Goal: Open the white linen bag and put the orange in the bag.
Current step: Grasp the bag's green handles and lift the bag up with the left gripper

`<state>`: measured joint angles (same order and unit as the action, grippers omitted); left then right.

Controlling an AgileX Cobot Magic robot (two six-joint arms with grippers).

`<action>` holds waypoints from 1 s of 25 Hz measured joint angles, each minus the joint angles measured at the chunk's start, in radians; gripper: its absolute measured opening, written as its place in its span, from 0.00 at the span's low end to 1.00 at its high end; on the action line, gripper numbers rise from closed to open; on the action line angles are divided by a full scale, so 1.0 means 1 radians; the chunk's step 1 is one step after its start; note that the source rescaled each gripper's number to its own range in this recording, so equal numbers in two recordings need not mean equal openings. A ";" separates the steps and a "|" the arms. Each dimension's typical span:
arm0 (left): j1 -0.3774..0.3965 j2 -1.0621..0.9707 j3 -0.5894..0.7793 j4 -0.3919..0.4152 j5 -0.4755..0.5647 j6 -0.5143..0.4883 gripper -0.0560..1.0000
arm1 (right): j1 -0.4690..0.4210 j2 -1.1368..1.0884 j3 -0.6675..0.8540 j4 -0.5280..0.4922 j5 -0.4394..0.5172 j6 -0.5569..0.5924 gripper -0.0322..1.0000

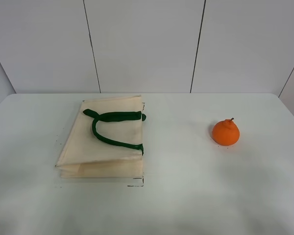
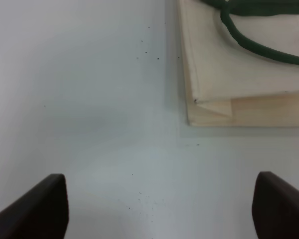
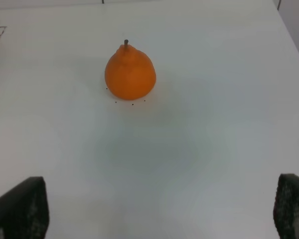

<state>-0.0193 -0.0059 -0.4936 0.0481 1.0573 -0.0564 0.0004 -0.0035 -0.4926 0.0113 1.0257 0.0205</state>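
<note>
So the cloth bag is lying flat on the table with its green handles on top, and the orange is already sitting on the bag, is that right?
Not quite. The orange is not on the bag. It sits on the bare table, well off to the right of the bag, as the exterior high view shows. The rest holds: the bag lies flat with its green handles on top.

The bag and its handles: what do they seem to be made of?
The white linen bag looks like matte cream cloth: it lies flat, with soft folds and a creased corner. Its green handles seem to be dull rolled fabric cord, curving limply across it. The weave itself is too fine to see, so linen or cotton stays open.
</note>
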 joint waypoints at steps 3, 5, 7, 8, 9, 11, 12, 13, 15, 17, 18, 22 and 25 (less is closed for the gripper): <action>0.000 0.000 0.000 0.000 0.000 0.000 0.90 | 0.000 0.000 0.000 0.000 0.000 0.000 1.00; 0.000 0.000 0.000 0.000 0.000 0.000 0.90 | 0.000 0.000 0.000 0.000 0.000 0.000 1.00; 0.000 0.000 0.000 0.000 0.000 0.000 0.90 | 0.000 0.000 0.000 0.000 0.000 0.000 1.00; 0.000 0.000 0.000 0.000 0.000 0.001 0.90 | 0.000 0.000 0.000 0.000 0.000 0.000 1.00; 0.000 0.000 -0.001 0.000 0.000 0.002 0.90 | 0.000 0.000 0.000 0.000 0.000 0.000 1.00; 0.000 0.000 -0.015 0.000 0.000 0.007 0.90 | 0.000 0.000 0.000 0.000 0.000 0.000 1.00; 0.000 0.007 -0.030 -0.004 0.005 0.010 0.91 | 0.000 0.000 0.000 0.000 0.000 0.000 1.00; 0.000 0.027 -0.048 -0.012 0.014 0.013 0.92 | 0.000 0.000 0.000 0.000 0.000 0.000 1.00; 0.000 0.107 -0.096 -0.031 0.035 0.016 0.96 | 0.000 0.000 0.000 0.000 0.000 0.000 1.00; 0.000 0.208 -0.144 -0.048 0.042 0.021 0.98 | 0.000 0.000 0.000 0.000 0.000 0.000 1.00; 0.000 0.272 -0.172 -0.048 0.041 0.027 0.99 | 0.000 0.000 0.000 0.000 0.000 0.000 1.00; 0.000 0.563 -0.294 -0.048 0.009 0.056 1.00 | 0.000 0.000 0.000 0.000 0.000 0.000 1.00; 0.000 0.804 -0.394 -0.048 -0.033 0.056 1.00 | 0.000 0.000 0.000 0.000 0.000 0.000 1.00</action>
<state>-0.0193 0.7978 -0.8881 0.0000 1.0241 0.0000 0.0004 -0.0035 -0.4926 0.0113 1.0257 0.0205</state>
